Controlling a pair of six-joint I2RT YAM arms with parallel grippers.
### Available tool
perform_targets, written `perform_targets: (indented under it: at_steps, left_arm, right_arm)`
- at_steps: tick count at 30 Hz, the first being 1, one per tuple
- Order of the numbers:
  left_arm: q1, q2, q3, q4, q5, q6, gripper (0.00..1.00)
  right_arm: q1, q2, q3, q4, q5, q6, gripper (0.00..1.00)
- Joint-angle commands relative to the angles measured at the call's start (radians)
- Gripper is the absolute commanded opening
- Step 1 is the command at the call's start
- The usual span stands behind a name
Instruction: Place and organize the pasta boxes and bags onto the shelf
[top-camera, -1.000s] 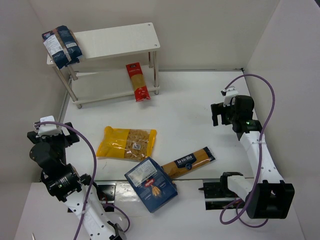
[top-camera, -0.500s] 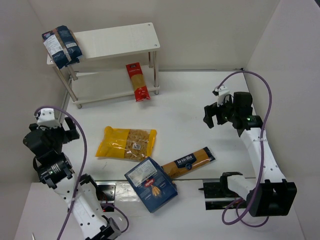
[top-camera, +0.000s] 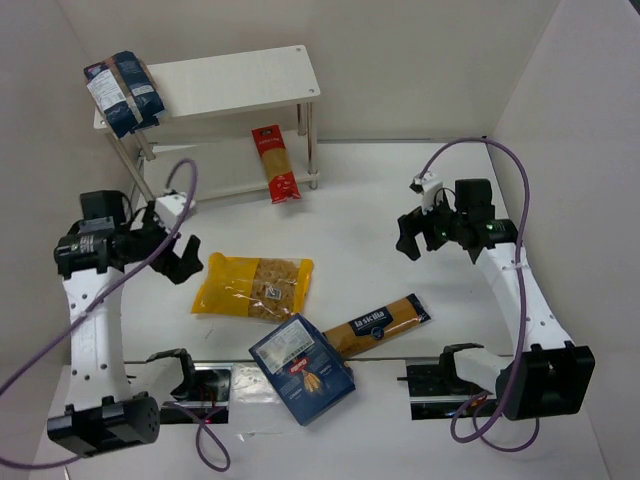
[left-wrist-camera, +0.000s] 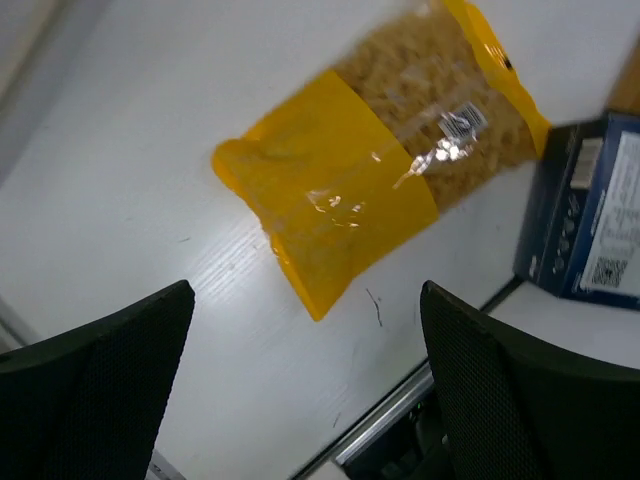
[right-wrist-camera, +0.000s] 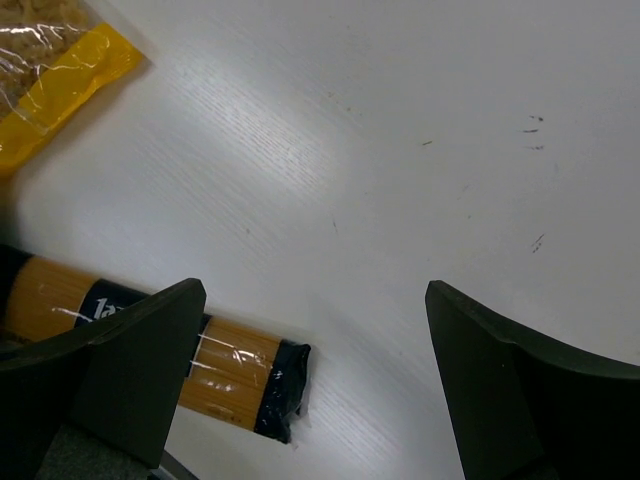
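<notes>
Left wrist: yellow bag (left-wrist-camera: 370, 165) just ahead of spread left pincer (left-wrist-camera: 305, 300)

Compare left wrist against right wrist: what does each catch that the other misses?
Left wrist alone plainly shows the blue box, at its right edge. Right wrist alone plainly shows the orange-and-navy spaghetti pack, lower left. Both show the yellow bag of short pasta, mostly in frame in the left wrist view, only a corner in the right, and the white table.

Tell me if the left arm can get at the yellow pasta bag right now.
Probably yes. The left gripper hangs open just beside the yellow bag, which lies flat with nothing on it; the blue box only sits by one corner.
</notes>
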Motion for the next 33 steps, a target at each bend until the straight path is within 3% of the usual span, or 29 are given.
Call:
perform_targets:
  at_steps: [1, 4, 7, 12, 23, 33]
  left_arm:
    - [-0.169, 0.079, -0.038, -0.136, -0.057, 0.268, 0.99]
    - [-0.271, 0.083, -0.103, -0.075, -0.12, 0.312, 0.99]
    - [-0.411, 0.046, -0.228, 0.092, -0.248, 0.321, 0.99]
    - [-0.542, 0.071, -0.473, 0.375, -0.391, 0.288, 0.99]
    - [-0.572, 0.2, -0.568, 0.71, -0.459, 0.218, 0.99]
    - [-0.622, 0.305, -0.61, 0.801, -0.483, 0.236, 0.99]
  right_arm:
    - [0.018, 0.042, 0.149, -0.06, -0.008, 0.021, 1.0]
    - [0.019, 0.078, 0.214, -0.1, 0.024, 0.006, 1.0]
    - [0.036, 0.131, 0.248, -0.136, 0.075, -0.012, 1.0]
    - [0.016, 0.208, 0.316, -0.182, 0.074, -0.018, 1.0]
    - [-0.066, 0.248, 0.33, -0.24, -0.041, -0.071, 1.0]
    - [-0.074, 0.239, 0.335, -0.249, -0.06, -0.091, 1.0]
